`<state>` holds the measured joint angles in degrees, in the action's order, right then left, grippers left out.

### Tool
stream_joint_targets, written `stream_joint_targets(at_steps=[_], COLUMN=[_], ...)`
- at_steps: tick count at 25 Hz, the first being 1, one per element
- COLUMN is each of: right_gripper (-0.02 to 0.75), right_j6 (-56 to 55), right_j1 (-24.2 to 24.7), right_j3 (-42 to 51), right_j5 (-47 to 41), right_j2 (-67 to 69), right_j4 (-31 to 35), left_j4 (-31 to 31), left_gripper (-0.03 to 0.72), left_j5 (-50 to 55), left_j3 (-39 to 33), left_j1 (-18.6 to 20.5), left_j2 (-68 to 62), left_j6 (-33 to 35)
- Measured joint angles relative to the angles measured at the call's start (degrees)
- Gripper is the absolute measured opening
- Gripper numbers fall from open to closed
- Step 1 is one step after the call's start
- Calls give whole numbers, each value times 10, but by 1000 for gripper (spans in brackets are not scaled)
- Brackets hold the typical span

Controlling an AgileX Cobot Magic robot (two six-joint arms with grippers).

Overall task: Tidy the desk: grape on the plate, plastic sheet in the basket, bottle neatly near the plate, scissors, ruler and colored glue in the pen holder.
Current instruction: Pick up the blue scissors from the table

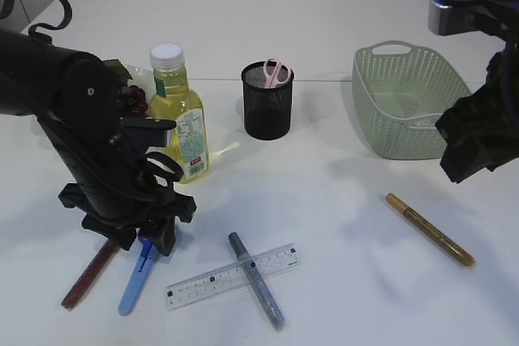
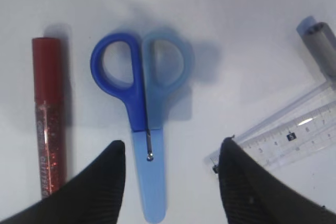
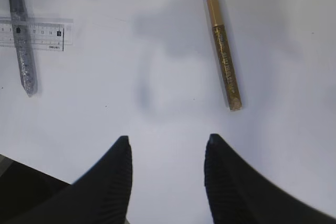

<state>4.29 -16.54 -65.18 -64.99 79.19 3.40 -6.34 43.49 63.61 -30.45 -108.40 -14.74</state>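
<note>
A: Where were the blue scissors (image 2: 137, 116) relative to your left gripper (image 2: 172, 169)?

B: Flat on the desk (image 2: 236, 35), blade end between my spread fingers, handles pointing away. Red glue (image 2: 48, 124) just left, ruler (image 2: 286, 140) right.

A: Right gripper (image 3: 167, 156)?

B: Spread apart, empty, above bare desk. Gold glue (image 3: 224, 51) lay ahead of it.

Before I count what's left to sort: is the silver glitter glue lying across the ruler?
Yes, the silver glitter glue lies across the clear ruler.
</note>
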Motion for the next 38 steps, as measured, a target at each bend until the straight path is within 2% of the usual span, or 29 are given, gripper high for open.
stream_joint_targets(at_steps=[38], right_gripper=[365], right_j6=[1], right_j1=[0], right_j3=[0], right_j5=[0], right_j2=[0], right_j4=[0], left_j4=[11], left_gripper=[415], left_j5=[-14], left_j3=[2], left_j1=[0], left_j2=[-59], left_j6=[-2])
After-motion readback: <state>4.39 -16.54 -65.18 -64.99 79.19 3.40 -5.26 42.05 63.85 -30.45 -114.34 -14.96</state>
